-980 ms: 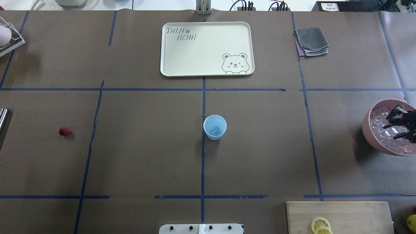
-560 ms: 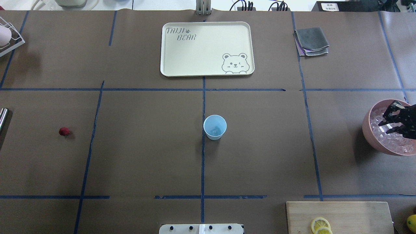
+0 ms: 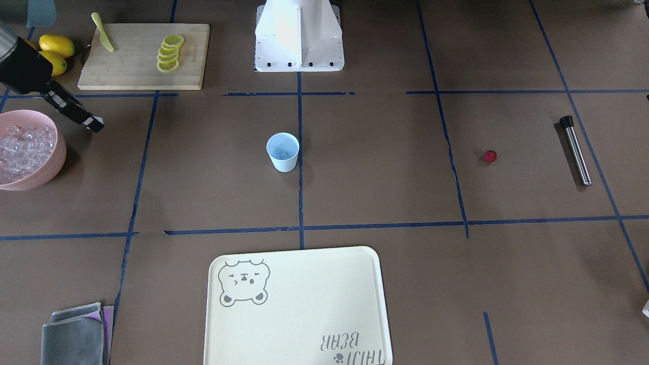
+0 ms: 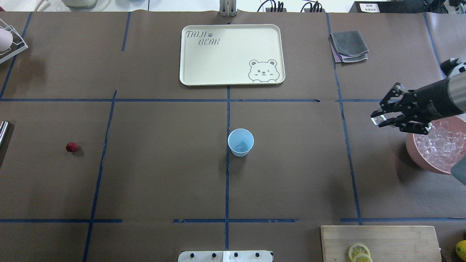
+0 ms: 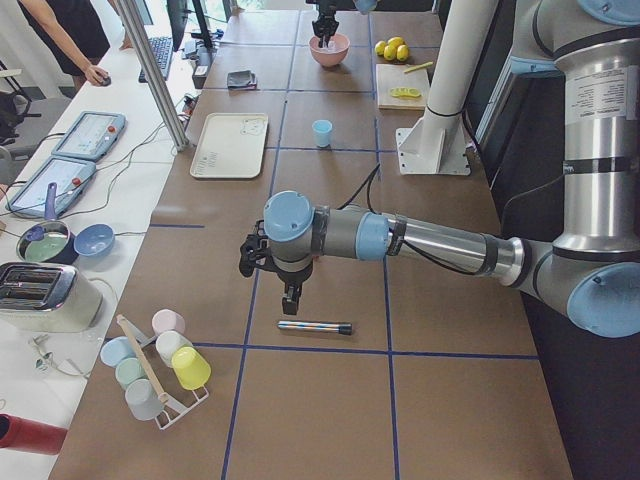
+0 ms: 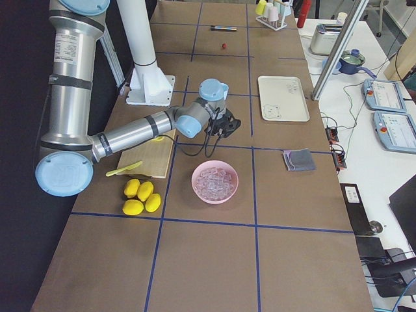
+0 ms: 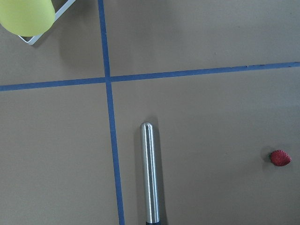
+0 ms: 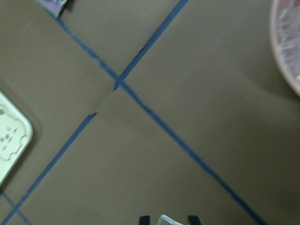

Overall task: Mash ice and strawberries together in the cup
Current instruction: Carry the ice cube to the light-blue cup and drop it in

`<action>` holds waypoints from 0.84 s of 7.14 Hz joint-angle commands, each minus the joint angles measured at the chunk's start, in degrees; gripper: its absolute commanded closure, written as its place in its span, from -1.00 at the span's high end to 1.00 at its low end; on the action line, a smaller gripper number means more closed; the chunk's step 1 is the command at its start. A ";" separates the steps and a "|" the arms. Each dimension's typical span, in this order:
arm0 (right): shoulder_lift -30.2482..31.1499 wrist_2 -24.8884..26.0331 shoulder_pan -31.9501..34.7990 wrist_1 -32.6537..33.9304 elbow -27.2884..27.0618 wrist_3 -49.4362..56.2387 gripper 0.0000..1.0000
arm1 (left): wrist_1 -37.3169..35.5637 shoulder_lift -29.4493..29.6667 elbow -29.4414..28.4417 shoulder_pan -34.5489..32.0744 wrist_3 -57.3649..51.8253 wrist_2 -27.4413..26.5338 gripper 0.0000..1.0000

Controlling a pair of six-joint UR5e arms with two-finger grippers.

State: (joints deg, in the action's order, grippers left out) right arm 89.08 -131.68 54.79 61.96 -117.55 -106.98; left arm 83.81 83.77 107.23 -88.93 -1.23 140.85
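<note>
Small clear glassy ice cube (image 4: 376,119) pinched at the very tips of the right pincer (image 4: 379,120), closed on it, held in the air above the brown paper-covered table (image 4: 164,174), just beside the big pink bowl (image 4: 410,147) of more ice and well apart from the small pale blue tapered plastic cup (image 4: 240,142) standing upright at the table's middle. Probably hard, light, wet and slippery: best gripped squarely across two flat faces, likely to squirt out under a skewed squeeze. Tiny red strawberry (image 4: 71,147) lying alone far off on the other side, likely soft and easily bruised. Above a slim metal rod (image 5: 314,326), the left pincer (image 5: 289,297) hovering; open or closed impossible to tell.
</note>
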 commanded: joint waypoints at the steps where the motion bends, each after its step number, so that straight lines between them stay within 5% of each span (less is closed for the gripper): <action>1: -11.60 6.03 -10.17 0.44 0.91 -9.09 -0.96 | 0.04 -0.45 0.00 0.07 -0.09 0.03 1.00; 4: -32.65 29.74 -26.80 7.86 14.91 -16.33 -0.95 | -0.05 -0.54 0.61 0.07 0.00 0.03 1.00; 6: -35.56 31.48 -27.63 9.23 18.59 -16.33 -0.93 | 0.04 -0.63 1.23 0.07 2.36 0.65 1.00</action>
State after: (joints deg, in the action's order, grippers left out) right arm 55.30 -101.85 28.03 70.09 -100.87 -123.16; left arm 83.75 83.15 108.20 -88.86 -0.15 141.32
